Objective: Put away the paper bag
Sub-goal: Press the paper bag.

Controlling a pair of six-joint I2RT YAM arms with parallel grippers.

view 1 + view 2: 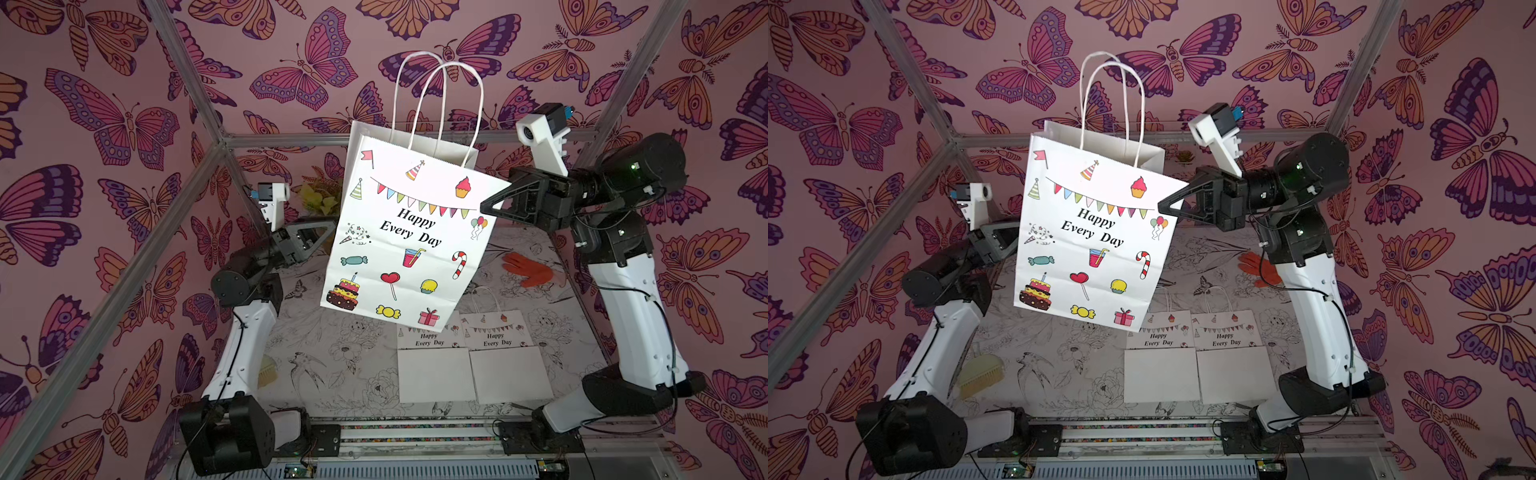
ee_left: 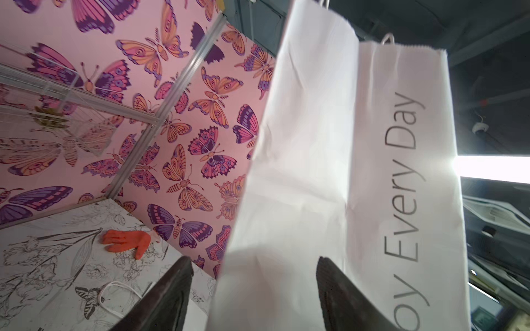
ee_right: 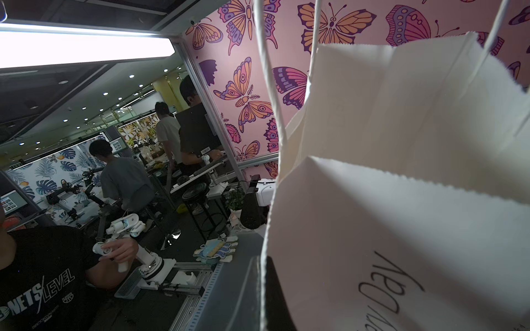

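Observation:
The white paper bag (image 1: 407, 232) (image 1: 1092, 232), printed with party pictures and "Happy Every Day", hangs tilted in the air above the table with its handles up. My right gripper (image 1: 484, 206) (image 1: 1160, 204) is shut on the bag's right edge, and in the right wrist view the paper (image 3: 401, 229) sits pinched in the gripper (image 3: 263, 258). My left gripper (image 2: 253, 259) is open at the bag's left side. The bag's side panel (image 2: 315, 143) lies between its spread jaws. In the top right view the bag hides the left fingertips.
Two folded bags (image 1: 432, 361) (image 1: 505, 357) of the same print lie flat side by side on the table's front right. An orange glove (image 1: 528, 268) lies at the back right, a yellow brush (image 1: 980, 374) by the left arm, yellow flowers (image 1: 320, 197) behind the bag.

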